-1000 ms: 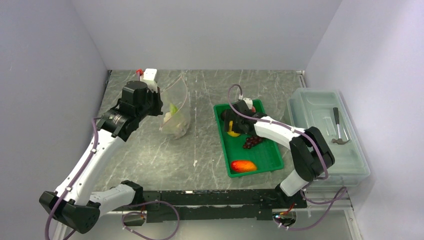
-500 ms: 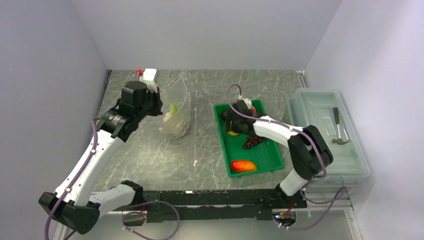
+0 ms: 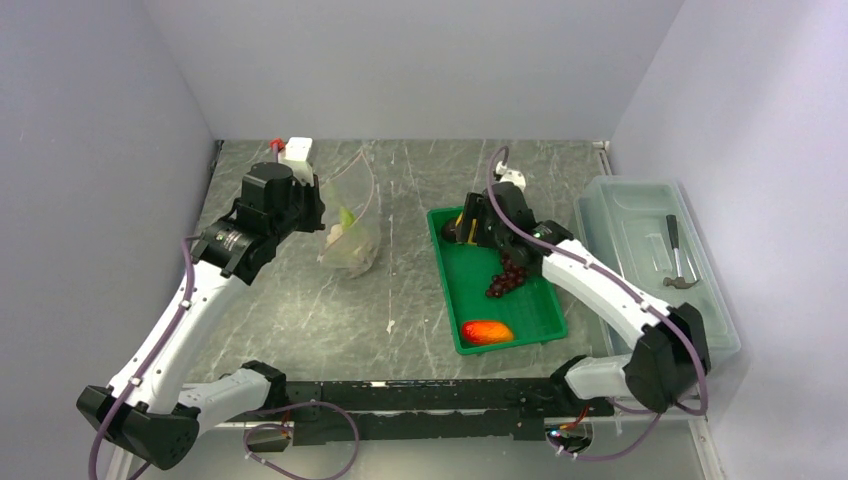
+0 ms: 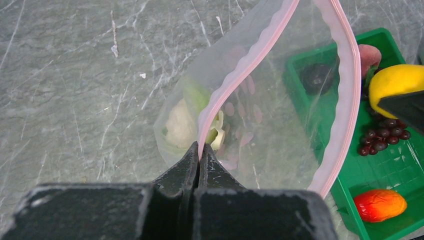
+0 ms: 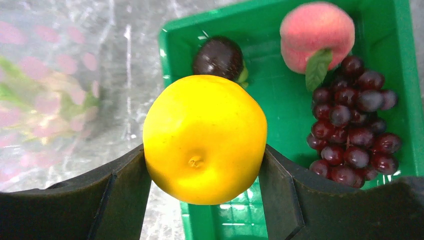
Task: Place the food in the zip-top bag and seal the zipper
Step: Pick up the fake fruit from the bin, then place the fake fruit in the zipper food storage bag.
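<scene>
**A:** R gripper (image 5: 202, 182) pinches the lemon (image 5: 205, 135) over the tray's (image 5: 280, 107) far end. Bag's well left of it.

**B:** Yeah, zip-top bag (image 4: 280, 100) hangs from L gripper (image 4: 200, 156), jaws pressed together on the zipper (image 4: 352, 85). Only 1 spot held, so the mouth's floppy. Lemon could clip the rim and roll away.

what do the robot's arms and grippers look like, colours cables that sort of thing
Both the left arm and the right arm have glossy white link shells with chunky black joint housings. A thin mauve cable runs loosely along each one. The left gripper and the right gripper are matte black with flat, wedge-shaped fingers. No markings are legible.
</scene>
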